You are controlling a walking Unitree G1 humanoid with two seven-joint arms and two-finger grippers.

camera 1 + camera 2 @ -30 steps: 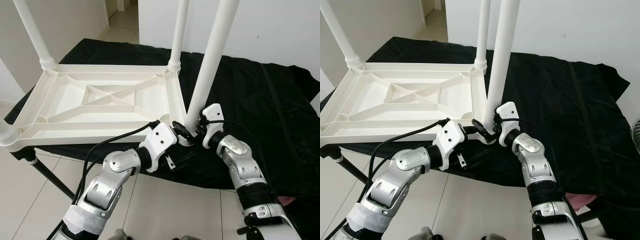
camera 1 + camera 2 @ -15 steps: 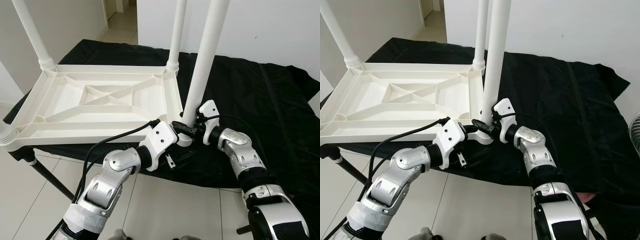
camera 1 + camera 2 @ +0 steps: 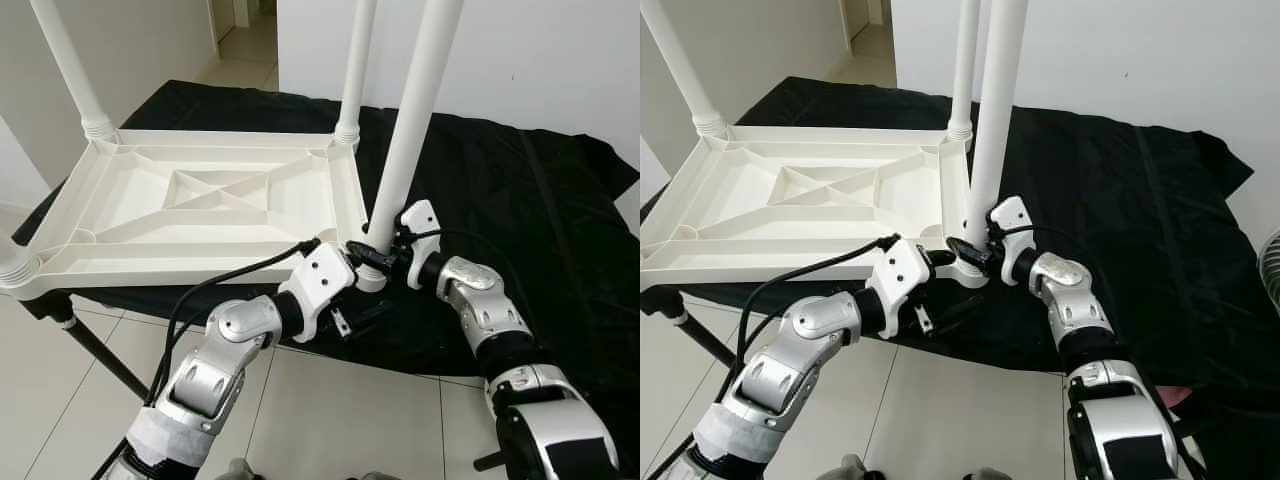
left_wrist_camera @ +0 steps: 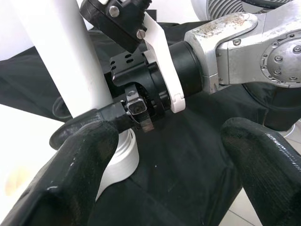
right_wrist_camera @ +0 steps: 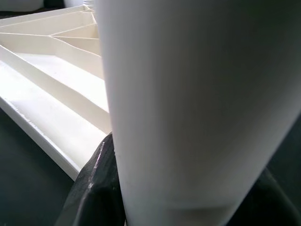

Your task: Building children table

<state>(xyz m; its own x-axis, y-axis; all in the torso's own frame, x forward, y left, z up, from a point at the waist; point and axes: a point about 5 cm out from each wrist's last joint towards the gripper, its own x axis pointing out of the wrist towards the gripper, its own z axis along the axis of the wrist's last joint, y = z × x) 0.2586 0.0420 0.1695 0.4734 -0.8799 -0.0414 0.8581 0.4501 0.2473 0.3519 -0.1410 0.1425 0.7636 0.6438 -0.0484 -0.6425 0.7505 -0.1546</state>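
An upside-down white plastic table top (image 3: 200, 205) lies on a black cloth. Three white legs stand in its corners: far left (image 3: 68, 70), far right (image 3: 356, 65) and near left (image 3: 12, 268). A fourth white leg (image 3: 412, 130) stands nearly upright at the near right corner, its ribbed collar (image 4: 123, 157) just outside the rim. My right gripper (image 3: 378, 256) is shut on this leg low down, with fingers (image 5: 96, 183) on both sides of it. My left gripper (image 3: 352, 283) is open right beside the collar, its fingers (image 4: 66, 179) spread wide with mostly empty space between them.
The black cloth (image 3: 540, 210) covers a folding table whose dark stand leg (image 3: 100, 355) shows at the lower left. Tiled floor (image 3: 330, 410) lies below the near edge. A white wall (image 3: 560, 60) rises behind and a doorway (image 3: 240, 20) opens at the back left.
My right gripper has barely moved; the leg's foot is still at the table top's near right corner, and the leg's tilt is much the same. The left gripper has barely moved.
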